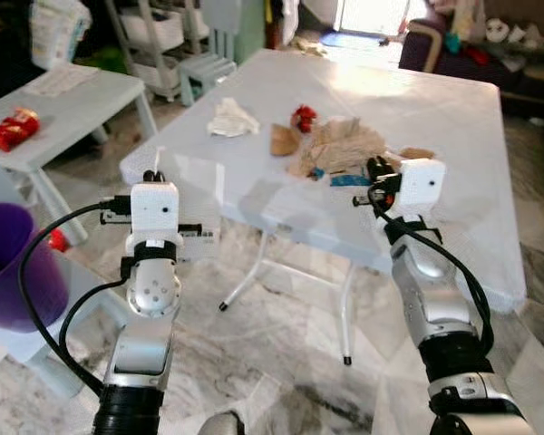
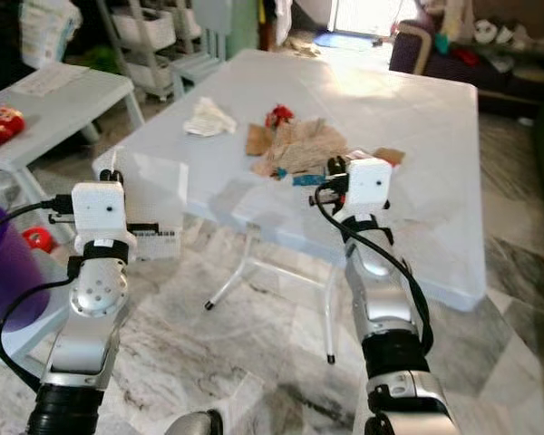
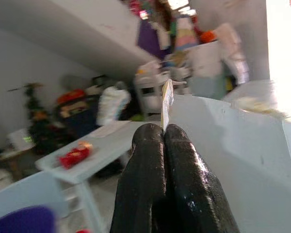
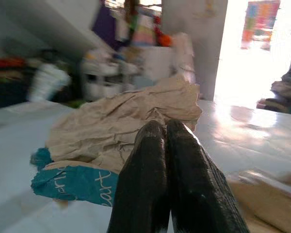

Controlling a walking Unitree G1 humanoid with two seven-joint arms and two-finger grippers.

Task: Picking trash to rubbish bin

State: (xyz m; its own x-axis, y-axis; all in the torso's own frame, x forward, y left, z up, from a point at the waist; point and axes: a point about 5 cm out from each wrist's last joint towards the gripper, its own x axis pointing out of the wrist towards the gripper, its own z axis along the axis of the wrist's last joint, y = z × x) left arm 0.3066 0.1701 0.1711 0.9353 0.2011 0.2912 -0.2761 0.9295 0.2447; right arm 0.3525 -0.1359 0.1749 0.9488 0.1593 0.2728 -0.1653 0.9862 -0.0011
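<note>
Here, left claw (image 3: 164, 141) pinching a thin, perhaps paper scrap (image 3: 166, 99), right claw (image 4: 166, 133) holding crumpled brown paper (image 4: 131, 119)

A large white folding table (image 1: 435, 118) stands on a grey-veined marble floor (image 1: 281, 362); a smaller white table (image 1: 72, 104) sits to the left, with white shelving (image 1: 159, 41) and a pale stool (image 1: 204, 68) behind it. Strong daylight enters through a doorway (image 1: 376, 14) at the far end; a dark sofa (image 1: 435, 45) stands at the far right.
</note>
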